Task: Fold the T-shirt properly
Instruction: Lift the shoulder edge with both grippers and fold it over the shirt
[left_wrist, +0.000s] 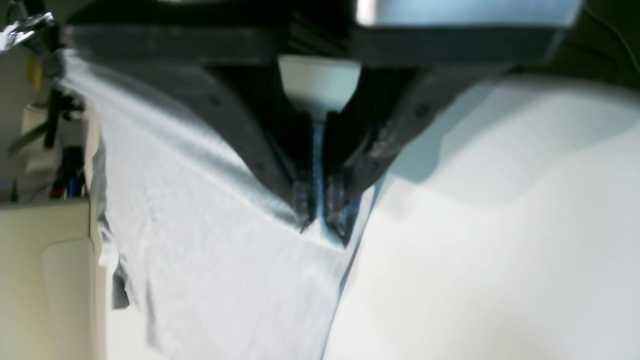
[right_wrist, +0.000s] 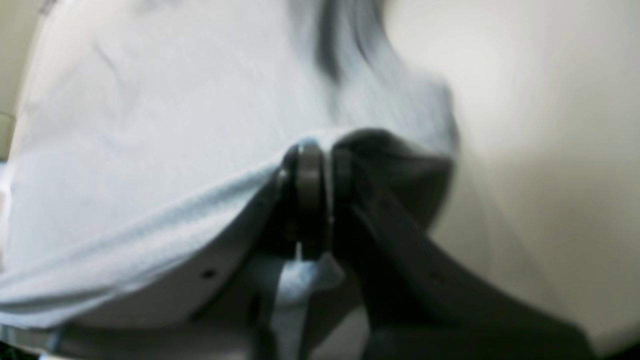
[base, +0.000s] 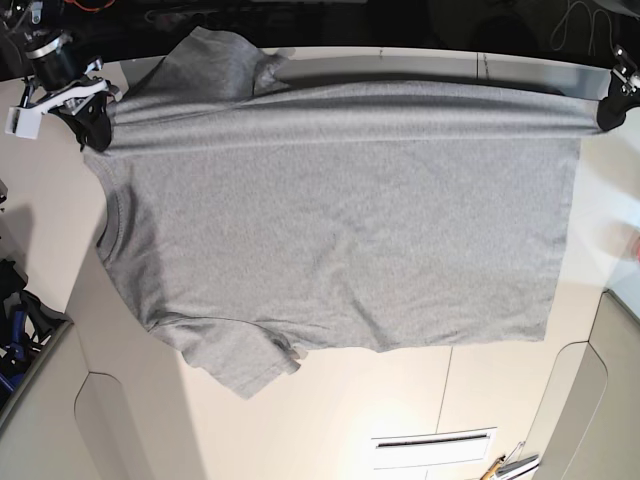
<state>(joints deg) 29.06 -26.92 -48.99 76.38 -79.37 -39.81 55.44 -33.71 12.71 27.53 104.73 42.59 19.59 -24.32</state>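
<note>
Base view: the T-shirt (base: 340, 230) hangs stretched between both arms over the surface (base: 330, 420). Left tool (left_wrist: 320, 215) and right tool (right_wrist: 317, 200) each pinch an edge; thin grips could slip and a corner drop, skewing the fold.

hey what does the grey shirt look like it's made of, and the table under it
T-shirt: likely cotton-type knit, matte heather grey, with soft drape and creases. Table: smooth cream hard surface, maybe laminate; it shows a slight sheen and a thin seam.
</note>
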